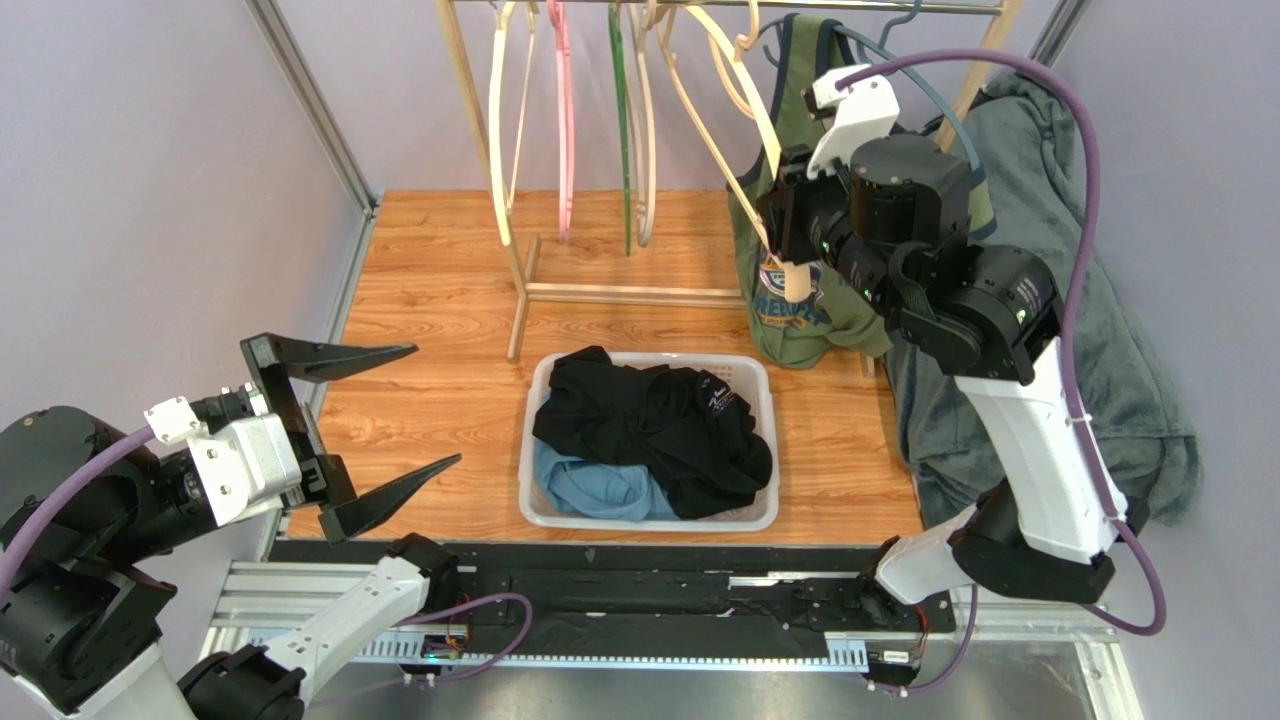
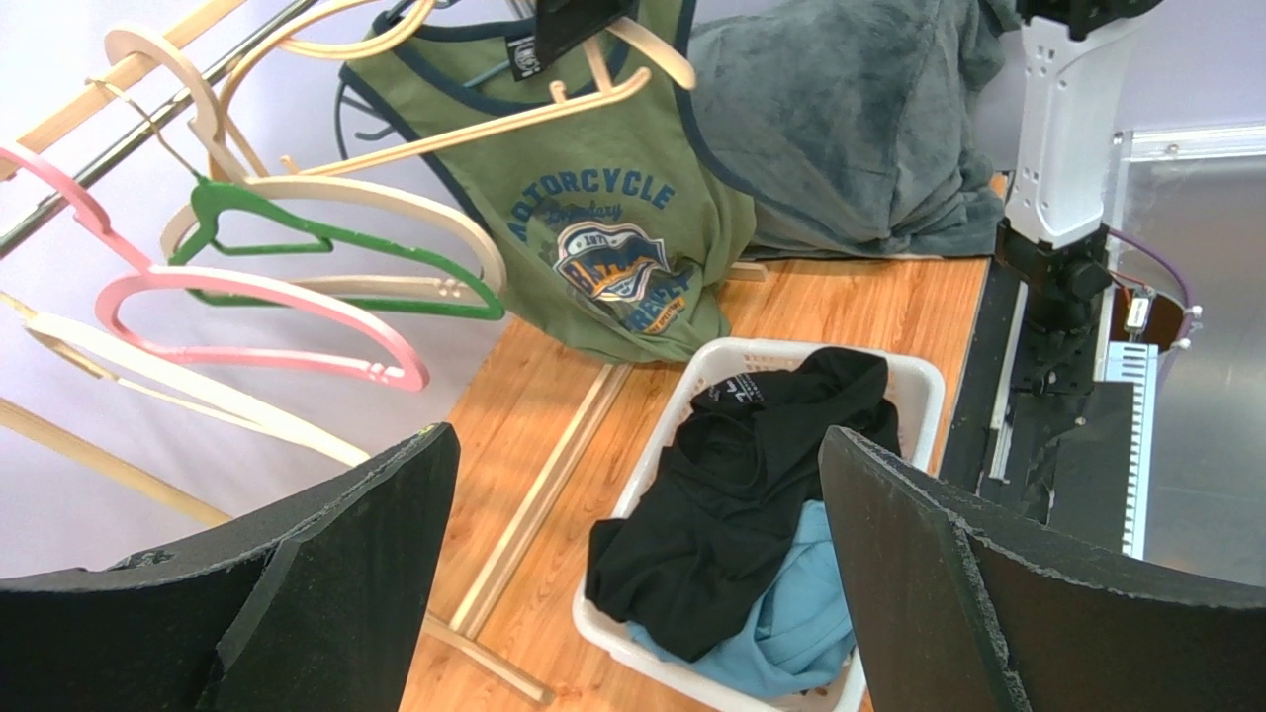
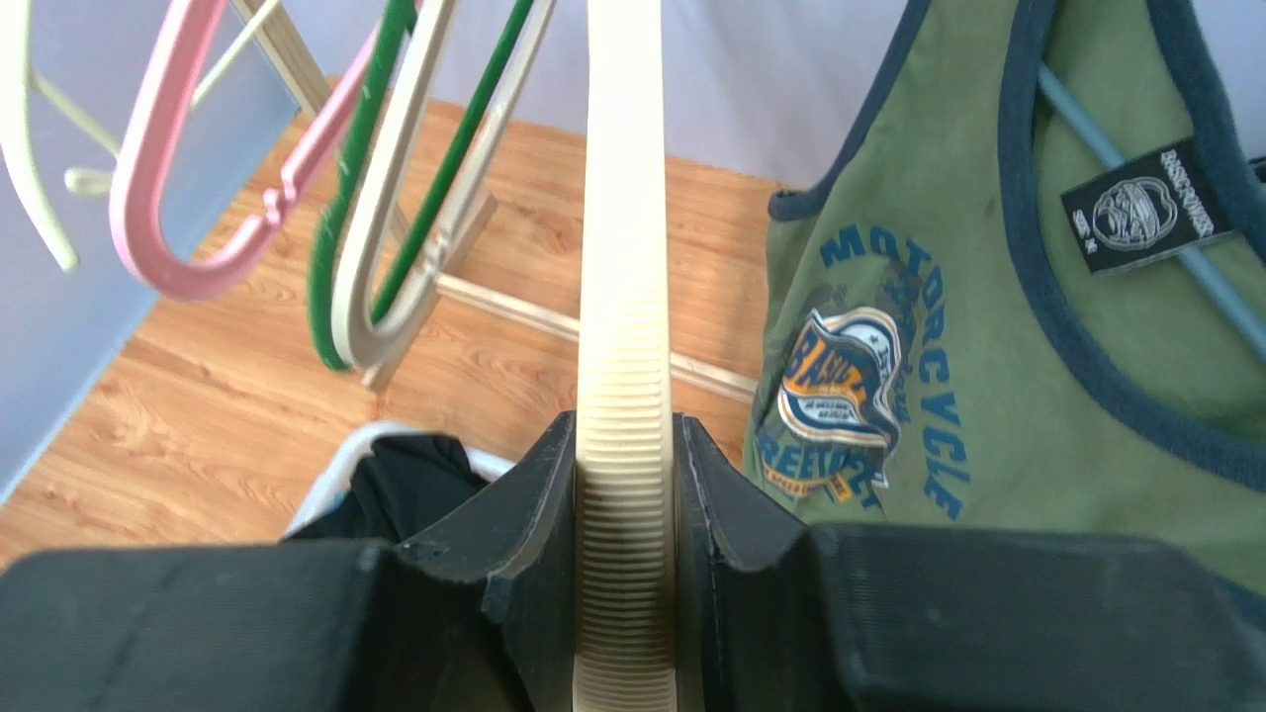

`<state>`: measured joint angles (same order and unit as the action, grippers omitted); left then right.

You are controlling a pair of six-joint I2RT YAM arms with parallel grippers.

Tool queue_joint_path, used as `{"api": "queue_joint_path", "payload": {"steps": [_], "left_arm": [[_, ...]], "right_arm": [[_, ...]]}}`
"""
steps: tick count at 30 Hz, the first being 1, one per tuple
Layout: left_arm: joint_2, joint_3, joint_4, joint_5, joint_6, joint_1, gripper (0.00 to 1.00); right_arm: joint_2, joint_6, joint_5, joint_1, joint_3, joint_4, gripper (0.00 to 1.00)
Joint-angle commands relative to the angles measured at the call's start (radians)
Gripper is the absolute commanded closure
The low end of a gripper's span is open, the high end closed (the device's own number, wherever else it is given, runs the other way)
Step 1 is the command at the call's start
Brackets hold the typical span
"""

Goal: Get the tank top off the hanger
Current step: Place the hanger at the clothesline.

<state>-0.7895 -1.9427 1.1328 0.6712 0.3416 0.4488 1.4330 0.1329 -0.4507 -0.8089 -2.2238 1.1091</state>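
Bare desk (image 1: 428, 285) lies open between the spread left claw (image 1: 434, 408) and the rack foot (image 1: 631, 294). The full basket (image 1: 529, 450) blocks the centre. Spare hangers (image 1: 568, 135) crowd the rail. The right claw (image 3: 624, 460), clamped on the cream hanger (image 3: 624, 223), has the tank top (image 3: 951, 371) just beside it.

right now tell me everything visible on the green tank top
Olive-green tank top with navy trim, blue MOTORCYCLE badge print and black neck label. It hangs at the rack's right end, a blue hanger bar in its neck, hem on the wooden table, against a grey garment. The right end effector clamps a cream hanger beside it.
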Motion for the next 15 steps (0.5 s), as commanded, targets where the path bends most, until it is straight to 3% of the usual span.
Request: {"api": "queue_joint_path", "payload": {"steps": [1,5,15], "left_arm": [[0.01,0.002,-0.024,-0.002,-0.013,-0.007,0.01],[0.01,-0.005,-0.021,-0.004,-0.015,-0.007,0.01],[0.013,0.002,-0.015,-0.001,-0.01,-0.007,0.01]], "right_arm": [[0.09,0.031,0.041,0.045,-0.137,-0.009,1.0],[0.17,0.053,0.058,0.089,-0.25,0.069,1.0],[0.161,0.027,0.032,0.103,-0.202,0.017,1.0]]}}
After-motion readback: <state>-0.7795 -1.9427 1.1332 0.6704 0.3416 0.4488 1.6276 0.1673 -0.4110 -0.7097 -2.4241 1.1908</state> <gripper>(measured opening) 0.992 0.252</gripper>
